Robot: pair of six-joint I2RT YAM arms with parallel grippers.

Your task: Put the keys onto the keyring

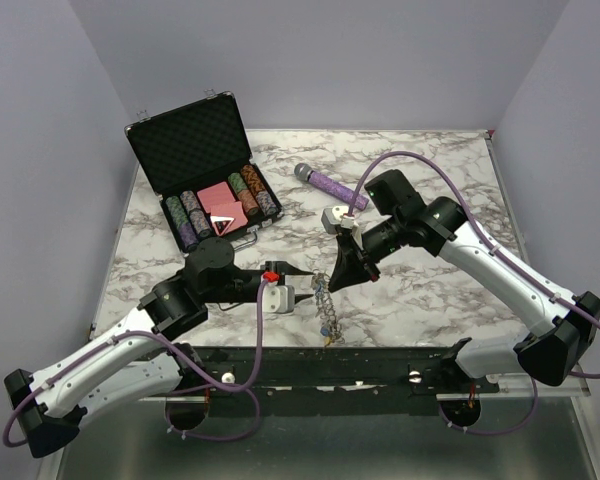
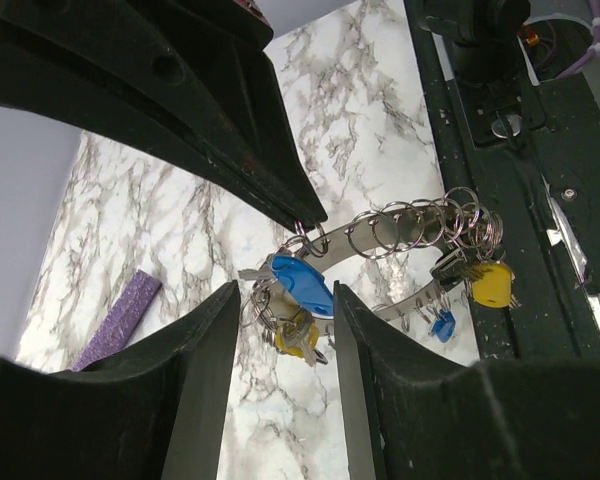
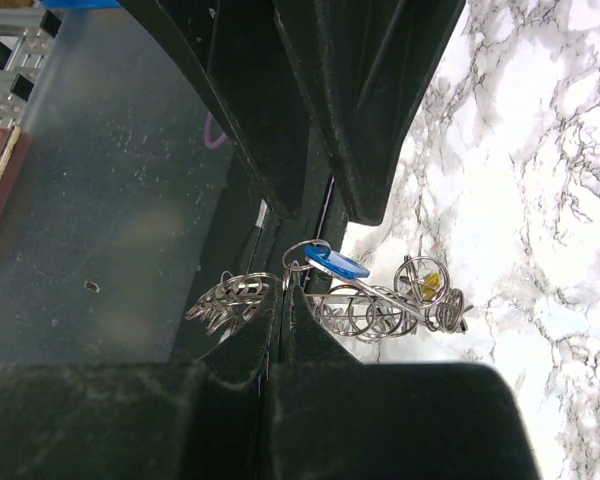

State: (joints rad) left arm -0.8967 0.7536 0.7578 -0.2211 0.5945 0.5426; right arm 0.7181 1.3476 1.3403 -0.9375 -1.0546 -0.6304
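Top external view: your marble table (image 1: pixel 430 300) carries an open black case (image 1: pixel 185 135) at the far left, with poker chips (image 1: pixel 248 185) stacked in its tray. A purple microphone (image 1: pixel 325 182) lies at far centre, well apart from the work. Both arms reach in to the near middle of the table, where their tips meet well above the surface.

Right gripper (image 3: pixel 282 295): your jaws are closed and pinch the keyring (image 2: pixel 380 235) at one end. The right wrist view shows the two fingers pressed together, with the ring coming out from between their tips. The ring hangs from that grip as a curved metal band, strung along its length with small split rings. In the top view it trails down toward the near edge of the table.

Left gripper (image 2: pixel 285 295): your jaws stand apart. The fingers (image 2: pixel 210 380) sit on either side of a blue key (image 2: pixel 302 283), just beside the right gripper's tip. You cannot tell from these views whether either finger touches that key.

Keys: the blue key sits at the gripped end of the ring, with a yellow key (image 2: pixel 298 342) and bare metal ones bunched below it. A second yellow key (image 2: pixel 492 285) hangs at the ring's far end among a cluster of split rings. A smaller blue key (image 2: pixel 442 325) hangs just beside it.
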